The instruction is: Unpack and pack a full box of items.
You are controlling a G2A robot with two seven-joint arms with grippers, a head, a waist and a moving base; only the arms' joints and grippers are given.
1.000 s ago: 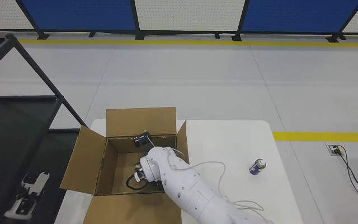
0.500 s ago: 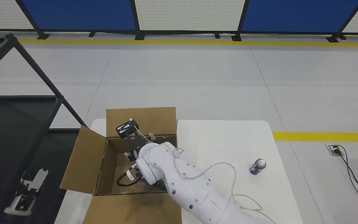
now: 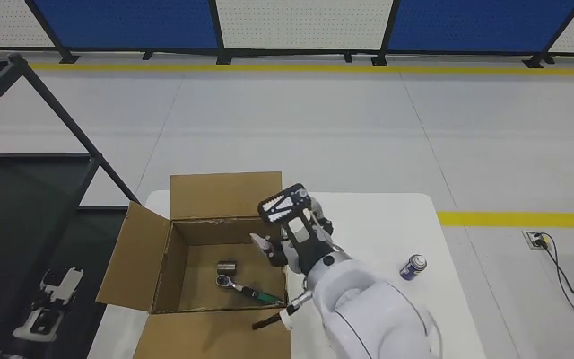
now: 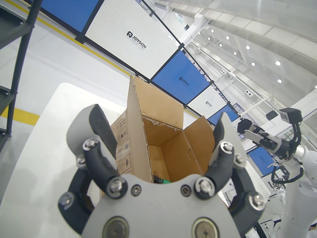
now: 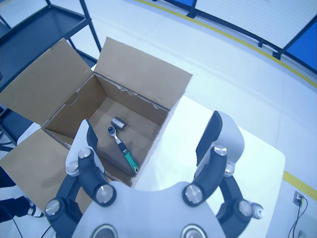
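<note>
An open cardboard box (image 3: 224, 193) stands on the left part of the white table (image 3: 377, 224). On its floor lie a ratchet wrench with a green handle (image 3: 240, 286) and a short metal socket (image 3: 227, 267). My right gripper (image 5: 152, 122) hangs open and empty above the box's right wall, with the wrench (image 5: 122, 147) and the socket (image 5: 119, 123) below it. In the top view this arm's gripper (image 3: 273, 247) is over that same wall. My left gripper (image 4: 159, 113) is open and empty, low beside the box (image 4: 161, 110) and facing it.
A blue spray can (image 3: 413, 267) stands on the table's right side, apart from the box. A black metal rack (image 3: 45, 206) is off the table's left edge. All the box's flaps are folded outward.
The right arm has come up out of the box and swung to its right wall. The wrench and socket, covered by the arm before, now lie in plain sight.
</note>
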